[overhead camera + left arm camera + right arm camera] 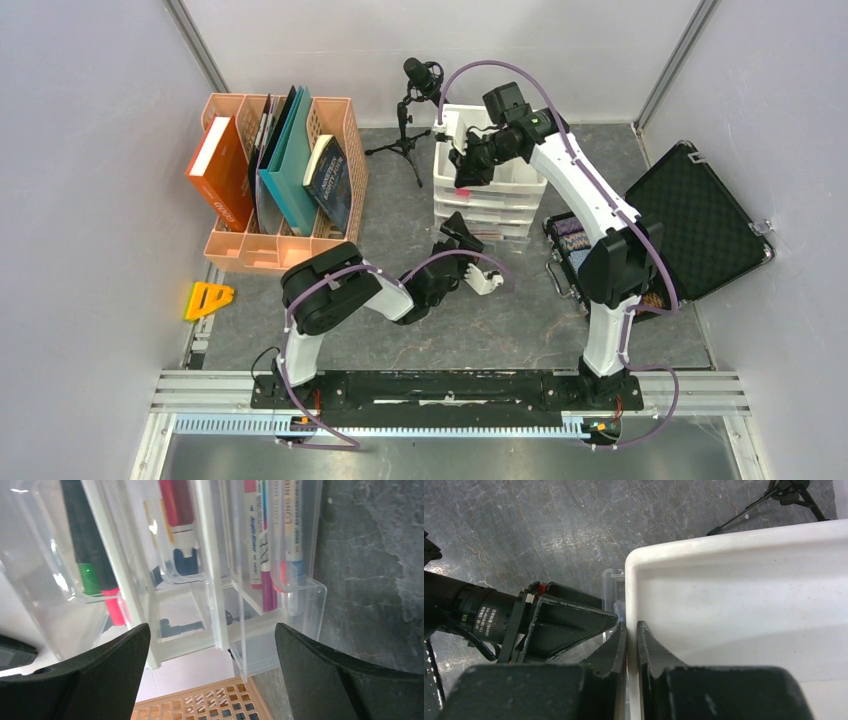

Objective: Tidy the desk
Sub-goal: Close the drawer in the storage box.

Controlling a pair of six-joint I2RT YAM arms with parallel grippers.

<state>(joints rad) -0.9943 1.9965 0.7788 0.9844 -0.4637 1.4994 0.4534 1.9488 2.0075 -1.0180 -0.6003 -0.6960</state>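
The dark grey stone desk (400, 320) carries a white stack of clear drawers (495, 200) at the back middle. My right gripper (465, 172) reaches down from above it; in the right wrist view it (632, 625) is shut on the left rim of the stack's white top tray (744, 605). My left gripper (458, 230) sits low at the stack's front left corner. In the left wrist view it (212, 650) is open and empty, its jaws wide apart in front of the clear drawers (215, 580), which hold markers (85, 545) and pens (262, 540).
A peach file organizer (340, 130) with books stands at the back left. A microphone on a tripod (420, 80) is left of the drawers. An open black foam-lined case (700, 220) lies at the right. A yellow object (208, 298) lies at the desk's left edge.
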